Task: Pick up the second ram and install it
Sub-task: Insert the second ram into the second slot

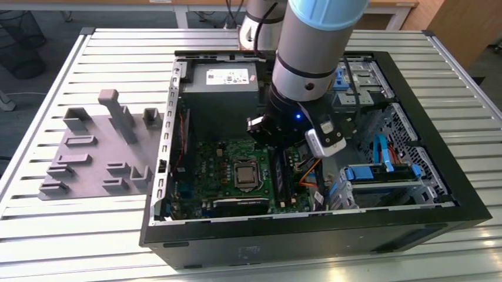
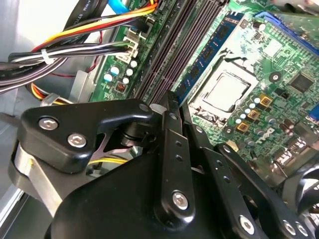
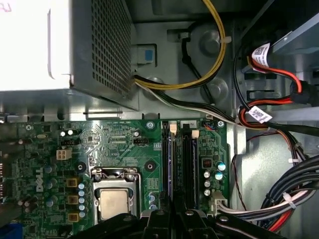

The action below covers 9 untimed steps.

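Note:
My gripper (image 2: 169, 98) hangs low inside the open computer case (image 1: 439, 202), directly over the long black memory slots (image 3: 190, 164) on the green motherboard (image 3: 119, 144). Its black fingers (image 2: 168, 144) are close together and nearly shut, with something held between them. In the second wrist view a ram stick (image 2: 213, 46) with a row of chips stands in the slot nearest the processor socket (image 2: 224, 89). I cannot tell whether this is the second ram. In the exterior view the gripper (image 1: 281, 154) is just above the slots (image 1: 281, 176).
A grey power supply (image 3: 65, 45) fills the case's far left corner. Bundled cables (image 3: 279, 199) run beside the slots, and blue drive bays (image 1: 377, 173) sit on the exterior view's right. A grey fixture plate with blocks (image 1: 94, 153) lies on the slatted table outside the case.

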Tool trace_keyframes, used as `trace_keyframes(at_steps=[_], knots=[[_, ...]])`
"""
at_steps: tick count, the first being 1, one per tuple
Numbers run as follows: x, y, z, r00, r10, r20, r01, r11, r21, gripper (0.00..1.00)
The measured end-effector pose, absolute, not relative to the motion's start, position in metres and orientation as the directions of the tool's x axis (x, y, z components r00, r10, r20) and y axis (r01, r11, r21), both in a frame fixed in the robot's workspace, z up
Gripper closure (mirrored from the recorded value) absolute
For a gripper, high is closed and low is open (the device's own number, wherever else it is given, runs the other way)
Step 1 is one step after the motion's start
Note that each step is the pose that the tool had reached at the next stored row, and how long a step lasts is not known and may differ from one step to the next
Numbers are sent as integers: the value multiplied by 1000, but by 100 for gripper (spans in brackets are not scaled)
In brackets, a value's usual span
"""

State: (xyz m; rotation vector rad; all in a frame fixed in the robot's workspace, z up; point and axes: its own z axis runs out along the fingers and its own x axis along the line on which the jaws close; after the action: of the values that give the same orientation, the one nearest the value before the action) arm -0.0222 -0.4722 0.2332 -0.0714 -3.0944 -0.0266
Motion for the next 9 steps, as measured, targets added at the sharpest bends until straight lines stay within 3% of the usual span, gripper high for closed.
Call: trace_keyframes(at_steps=[9], knots=[[-22,-476,227,-998,50,47,51,999,16,86]])
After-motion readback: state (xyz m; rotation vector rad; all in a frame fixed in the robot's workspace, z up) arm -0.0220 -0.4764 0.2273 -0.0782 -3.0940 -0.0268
